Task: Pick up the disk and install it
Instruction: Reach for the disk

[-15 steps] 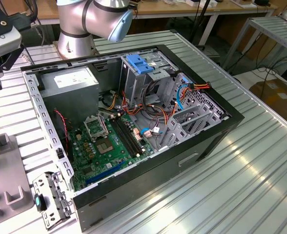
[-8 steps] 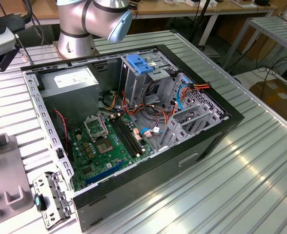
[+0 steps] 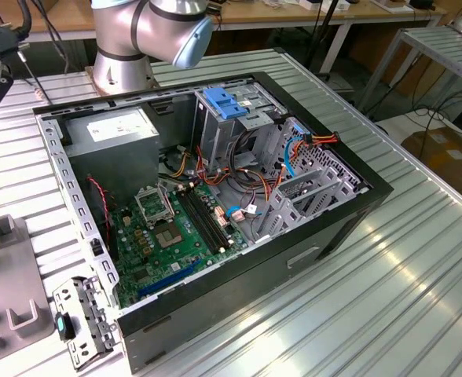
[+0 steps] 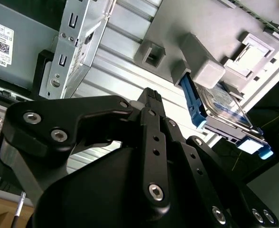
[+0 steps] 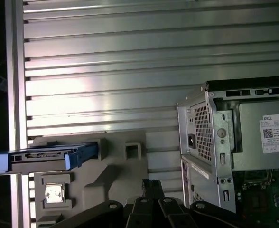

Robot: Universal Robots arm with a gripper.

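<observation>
Approach step: I'm hovering over bench [image 5: 106, 71], my end effector [image 4: 151, 95] seemingly closed, carrying nothing. Disk [image 4: 223, 110] sitting on edge in grey holder [image 5: 116, 171], apart from me. Pickup calling for opening up and squaring to blue rails [image 4: 191, 99].

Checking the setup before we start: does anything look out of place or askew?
The flat metal disk with blue rails stands on edge in the grey plastic holder, one end jutting past the edge of the slatted metal table. Nothing else stands out.

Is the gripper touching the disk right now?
Apart. In the first wrist view the gripper sits clear of the disk, with bare grey holder showing between them.
</observation>
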